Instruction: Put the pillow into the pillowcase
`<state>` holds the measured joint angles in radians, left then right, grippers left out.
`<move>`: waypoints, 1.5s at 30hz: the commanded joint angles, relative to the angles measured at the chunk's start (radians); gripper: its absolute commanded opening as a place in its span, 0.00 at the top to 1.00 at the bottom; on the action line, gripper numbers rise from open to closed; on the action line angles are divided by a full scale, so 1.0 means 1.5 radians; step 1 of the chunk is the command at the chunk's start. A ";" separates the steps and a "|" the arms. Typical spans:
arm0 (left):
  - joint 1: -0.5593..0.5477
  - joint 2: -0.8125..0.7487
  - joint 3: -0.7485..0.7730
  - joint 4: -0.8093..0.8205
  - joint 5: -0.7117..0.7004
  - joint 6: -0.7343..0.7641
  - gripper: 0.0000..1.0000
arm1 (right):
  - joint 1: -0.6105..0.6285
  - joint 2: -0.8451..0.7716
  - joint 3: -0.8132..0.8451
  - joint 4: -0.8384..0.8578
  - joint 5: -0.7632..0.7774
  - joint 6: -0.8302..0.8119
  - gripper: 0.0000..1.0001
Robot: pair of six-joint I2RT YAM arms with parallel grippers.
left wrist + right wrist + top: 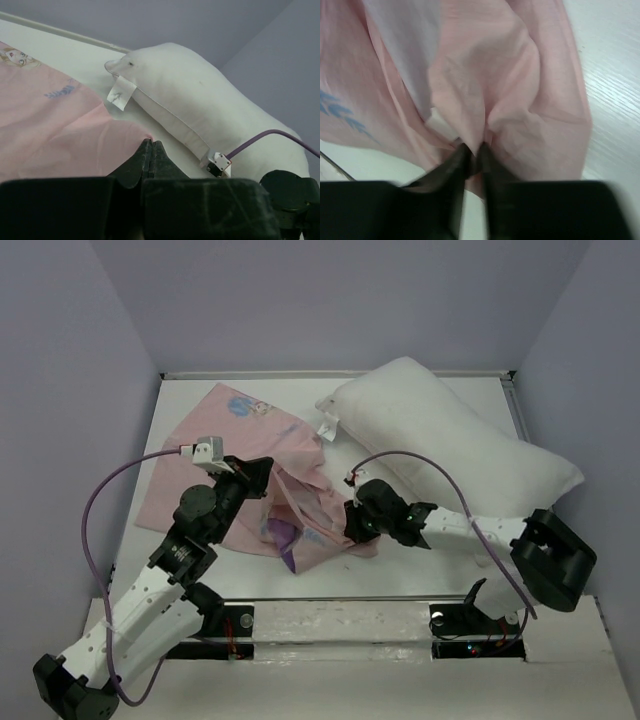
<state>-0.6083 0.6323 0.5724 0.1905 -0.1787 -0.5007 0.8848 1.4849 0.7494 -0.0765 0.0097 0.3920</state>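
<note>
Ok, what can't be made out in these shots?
- Left hand: shut, but whether pillowcase cloth sits between its tips is unclear; seen only from behind in its wrist view, and under the arm from the top.
- Pillowcase opening: lost in bunched folds near the right hand; that wrist view is blurred.
- Pillow tag print: too small in every view.

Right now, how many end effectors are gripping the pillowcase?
1. The right end effector is letting go of a fold of the pillowcase near its right corner; the left end effector is shut on its raised middle edge, grip mostly hidden.
</note>
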 commanded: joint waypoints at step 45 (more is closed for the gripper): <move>0.004 -0.121 0.050 -0.182 -0.125 0.028 1.00 | -0.006 -0.020 0.338 0.195 0.238 -0.373 1.00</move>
<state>-0.6067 0.4652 0.6022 0.0143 -0.2276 -0.4953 0.8818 1.6314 1.2327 0.0822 0.3752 -0.0586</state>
